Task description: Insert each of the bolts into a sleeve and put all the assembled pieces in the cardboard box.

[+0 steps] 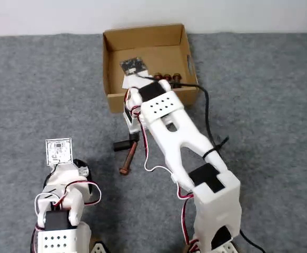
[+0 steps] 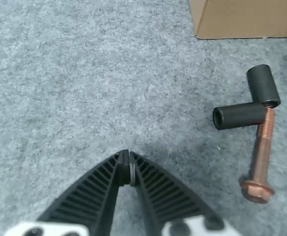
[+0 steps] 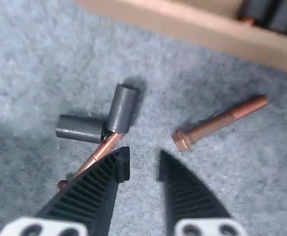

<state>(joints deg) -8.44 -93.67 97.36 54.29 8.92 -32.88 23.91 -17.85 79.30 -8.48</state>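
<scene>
My right gripper (image 3: pixel 142 164) is open just above the carpet, in front of the cardboard box (image 1: pixel 145 39). Beside its fingertips a copper bolt (image 3: pixel 96 156) sits with its tip in a dark sleeve (image 3: pixel 122 109). A second sleeve (image 3: pixel 81 129) lies empty against them. A loose bolt (image 3: pixel 219 123) lies on the other side, close to the box wall (image 3: pixel 192 29). My left gripper (image 2: pixel 128 169) is shut on nothing, well short of the sleeved bolt (image 2: pixel 260 152) and the empty sleeve (image 2: pixel 238 116). Several assembled pieces (image 1: pixel 167 77) lie inside the box.
The right arm (image 1: pixel 166 118) stretches from the near right edge to the box front and covers the carpet beneath it. The left arm (image 1: pixel 61 205) rests at the near left. Grey carpet (image 1: pixel 48 89) lies open left of the box.
</scene>
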